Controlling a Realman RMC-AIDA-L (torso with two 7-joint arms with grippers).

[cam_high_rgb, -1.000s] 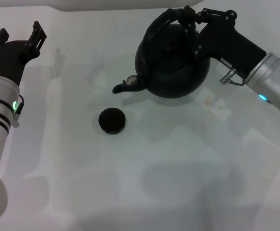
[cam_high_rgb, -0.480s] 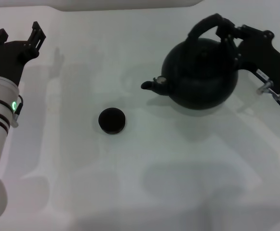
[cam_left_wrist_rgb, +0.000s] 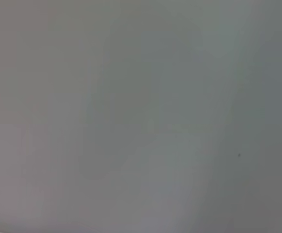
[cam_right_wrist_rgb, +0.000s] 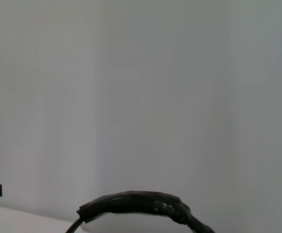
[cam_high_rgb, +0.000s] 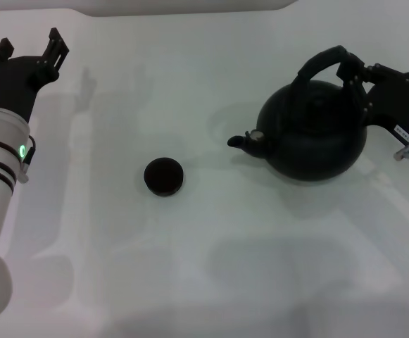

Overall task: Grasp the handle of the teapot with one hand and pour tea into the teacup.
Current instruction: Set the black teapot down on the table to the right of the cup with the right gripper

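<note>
The large black teapot (cam_high_rgb: 317,137) stands at the right of the white table (cam_high_rgb: 211,232), upright, its spout (cam_high_rgb: 245,141) pointing left toward the teacup. My right gripper (cam_high_rgb: 353,76) is shut on the arched black handle (cam_high_rgb: 324,62) at its right end. The handle also shows in the right wrist view (cam_right_wrist_rgb: 141,203). The tiny black teacup (cam_high_rgb: 163,175) sits left of centre, well apart from the spout. No tea stream shows. My left gripper (cam_high_rgb: 27,51) is open and empty at the far left.
The left wrist view shows only bare pale surface. A white rim (cam_high_rgb: 183,5) runs along the table's far edge.
My right gripper has carried the teapot to the right and a little lower, away from the teacup, and it now looks level. The left arm has not moved.
</note>
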